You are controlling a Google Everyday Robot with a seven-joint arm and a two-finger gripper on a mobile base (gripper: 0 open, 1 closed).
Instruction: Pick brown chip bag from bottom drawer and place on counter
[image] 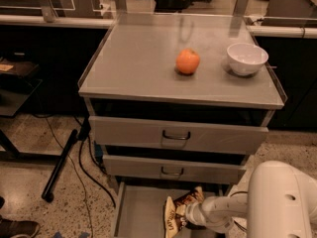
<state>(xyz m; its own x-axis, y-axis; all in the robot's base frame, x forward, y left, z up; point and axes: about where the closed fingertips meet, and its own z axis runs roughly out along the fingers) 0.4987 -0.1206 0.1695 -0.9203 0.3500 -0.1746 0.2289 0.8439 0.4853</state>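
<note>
Brown chip bag, crinkly dark film with cream panel (pixel 173 217), single camera view: sits in open bottom drawer, flat grey metal tray (pixel 141 212), right of middle, one end tipped up. Claw (pixel 190 213) on white arm (pixel 223 209) right against bag; cannot tell whether it has hold. Judged light, soft, slippery, contents crushable: pinch gathered fold or crimped end seam, gently. Light grey metal table (pixel 133 58) above carries round orange (pixel 187 61) and white bowl (pixel 247 58), well apart from bag

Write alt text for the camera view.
The robot's gripper reaches into the open bottom drawer, at the brown chip bag inside. On the counter above sit an orange and a white bowl, apart.
</note>
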